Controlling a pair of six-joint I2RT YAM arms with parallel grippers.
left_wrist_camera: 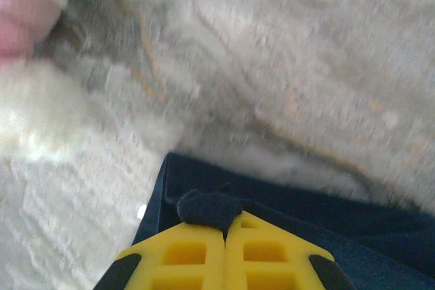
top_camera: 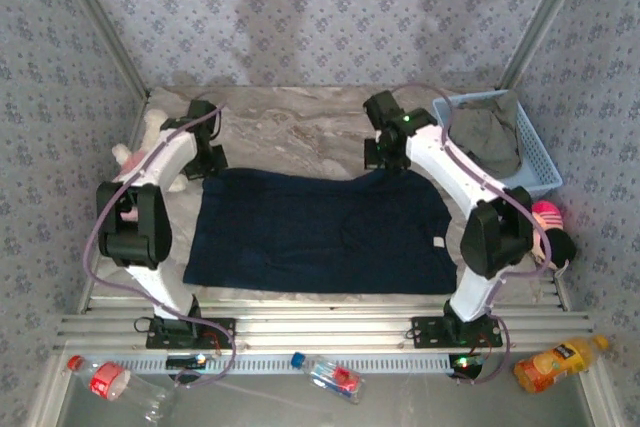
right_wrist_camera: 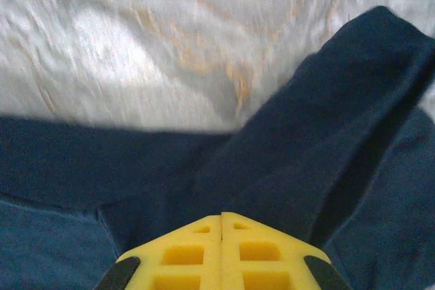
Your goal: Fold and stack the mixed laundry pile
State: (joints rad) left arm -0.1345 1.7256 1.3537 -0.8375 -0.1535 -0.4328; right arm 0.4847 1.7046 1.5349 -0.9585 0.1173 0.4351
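Covering most of the marbled table point(top_camera: 300, 122), the navy garment point(top_camera: 320, 232) is found spread flat as a rough rectangle between the two arms. No fold is seen in it yet. The light blue basket point(top_camera: 540, 162) is noted at the far right corner. The olive-grey garment point(top_camera: 485, 132) is bunched inside it, unfolded. A plush toy point(top_camera: 140, 152) is noted at the far left edge of the table, just beside the navy garment's far left corner.

The left gripper point(left_wrist_camera: 224, 225) is seen with jaws together, clamped on a small nub of cloth at that corner. The right gripper point(right_wrist_camera: 221, 219) is likewise closed. It is judged to be pinching the navy garment's far right edge, where a ridge of cloth is raised.

Progress is assessed as early. The first fold is only being set up. Both garments are yet to be folded, and the stacking is outstanding.
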